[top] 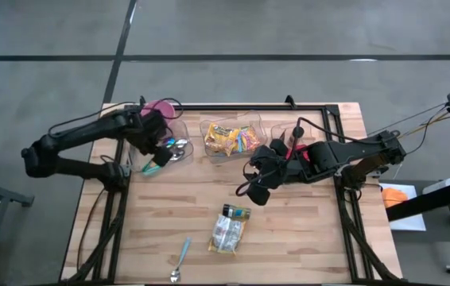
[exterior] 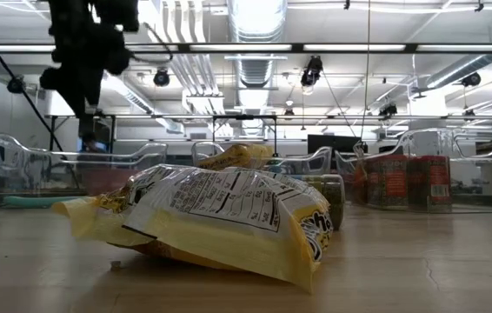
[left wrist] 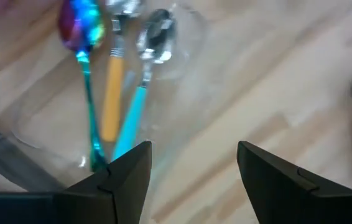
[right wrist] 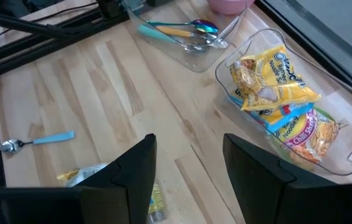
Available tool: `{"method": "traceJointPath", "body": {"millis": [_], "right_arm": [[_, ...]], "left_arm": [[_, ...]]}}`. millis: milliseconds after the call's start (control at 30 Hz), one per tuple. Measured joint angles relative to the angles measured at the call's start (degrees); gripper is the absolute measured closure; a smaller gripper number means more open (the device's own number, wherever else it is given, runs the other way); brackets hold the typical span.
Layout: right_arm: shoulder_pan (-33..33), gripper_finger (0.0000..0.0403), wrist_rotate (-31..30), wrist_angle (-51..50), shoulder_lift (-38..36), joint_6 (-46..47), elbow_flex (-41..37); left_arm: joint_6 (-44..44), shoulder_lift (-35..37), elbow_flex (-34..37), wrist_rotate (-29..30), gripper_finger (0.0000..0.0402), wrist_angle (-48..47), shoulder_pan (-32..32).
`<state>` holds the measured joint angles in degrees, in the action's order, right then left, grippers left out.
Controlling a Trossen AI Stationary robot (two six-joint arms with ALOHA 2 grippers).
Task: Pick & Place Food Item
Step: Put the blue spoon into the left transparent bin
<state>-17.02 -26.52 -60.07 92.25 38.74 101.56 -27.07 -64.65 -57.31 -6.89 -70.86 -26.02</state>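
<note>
A yellow and white snack packet (top: 226, 233) lies flat on the wooden table near its front edge, and fills the middle of the low view (exterior: 220, 217). A small dark-lidded jar (top: 237, 212) lies at the packet's far end. My left gripper (left wrist: 193, 168) hangs open over the left clear bin (top: 179, 152) of spoons (left wrist: 111, 93), with nothing between its fingers. My right gripper (right wrist: 189, 163) stands open above the table's middle (top: 255, 193), beyond the packet and a little to its right, and is empty too.
A middle clear bin (top: 250, 127) holds several yellow snack packets (right wrist: 269, 81). A right bin with red cans (exterior: 407, 181) stands behind my right arm. A blue-handled spoon (top: 181, 258) lies at the front edge. A pink bowl (top: 160, 107) sits at the far left.
</note>
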Motion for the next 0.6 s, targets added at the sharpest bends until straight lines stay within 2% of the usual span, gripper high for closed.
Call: {"method": "traceJointPath", "body": {"millis": [100,233,433,600], "right_arm": [[0.0,0.0221,0.0,-0.4,0.0,2.5,0.0],[0.0,0.0221,0.0,-3.1,-0.3,7.6,0.0],[0.2,0.0221,0.0,-5.3,-0.8,10.6,0.0],[0.2,0.0221,-0.5,-5.3,-0.8,11.2,0.0]], "left_arm": [[-3.9,0.0,-3.3,0.0,0.0155,-1.4,6.5],[-9.1,-0.4,-6.5,-0.1,0.0155,-0.5,18.1],[-15.5,-2.0,-8.1,-0.1,0.0155,8.8,35.8],[-24.9,-6.4,-8.1,1.8,0.0155,12.8,45.0]]}}
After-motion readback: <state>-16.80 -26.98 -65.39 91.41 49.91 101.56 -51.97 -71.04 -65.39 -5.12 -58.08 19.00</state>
